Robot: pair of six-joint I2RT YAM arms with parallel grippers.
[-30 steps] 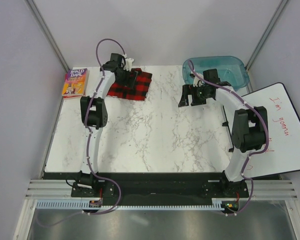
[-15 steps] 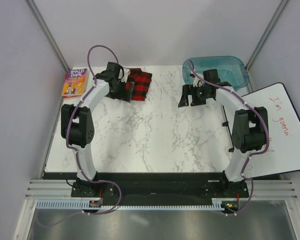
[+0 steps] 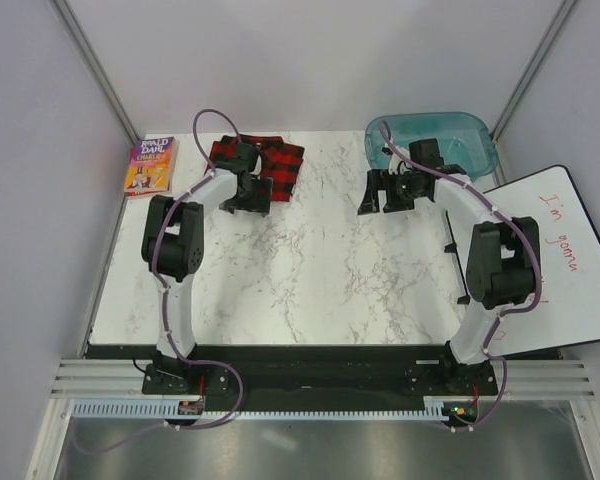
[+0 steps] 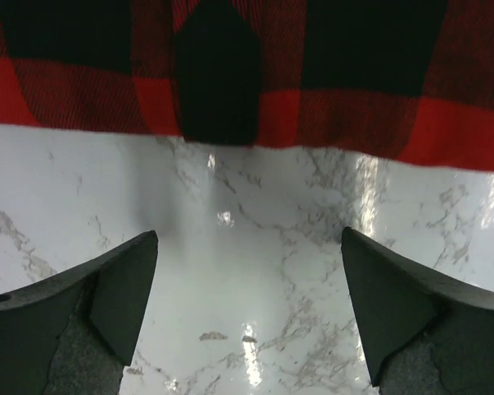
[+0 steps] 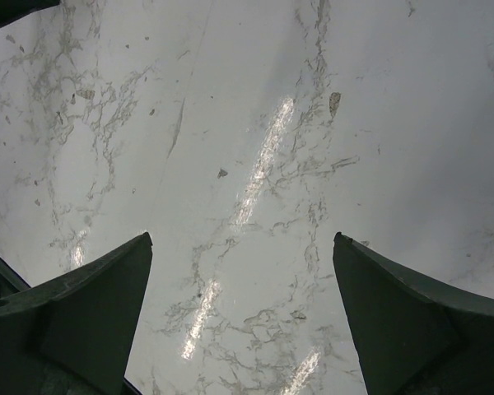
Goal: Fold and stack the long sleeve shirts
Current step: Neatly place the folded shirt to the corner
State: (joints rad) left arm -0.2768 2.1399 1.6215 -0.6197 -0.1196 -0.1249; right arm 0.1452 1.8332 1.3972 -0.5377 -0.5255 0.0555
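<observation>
Left gripper (image 3: 248,194) has backed off the shirt (image 3: 280,165) in the last second. It was over the bundle, now it's over bare marble just this side of the bundle's near edge. Right gripper (image 3: 377,192) hasn't budged, and the shirt is in the same spot.

- Counter (image 3: 310,270): white marble top. Both grippers are over its far half, well apart from each other.
- Whiteboard (image 3: 565,260): off the counter's right edge, lying at an angle, with red handwriting on it.
- Bin (image 3: 460,135): teal, see-through, at the far right corner just behind the right gripper.
- Shirt: red-and-black check, folded to a small bundle. It lies flat at the far edge, left of centre. In the left wrist view the shirt (image 4: 354,82) fills the top of frame, its near edge flat on the marble.
- Book (image 3: 150,165): colourful paperback lying flat at the far left corner, near the shirt but not touching it.
- Left gripper (image 4: 249,239): jaws wide apart with nothing between them. The tips stop short of the shirt edge, no contact.
- Right gripper (image 5: 243,239): jaws also wide and holding nothing, only marble under it.
</observation>
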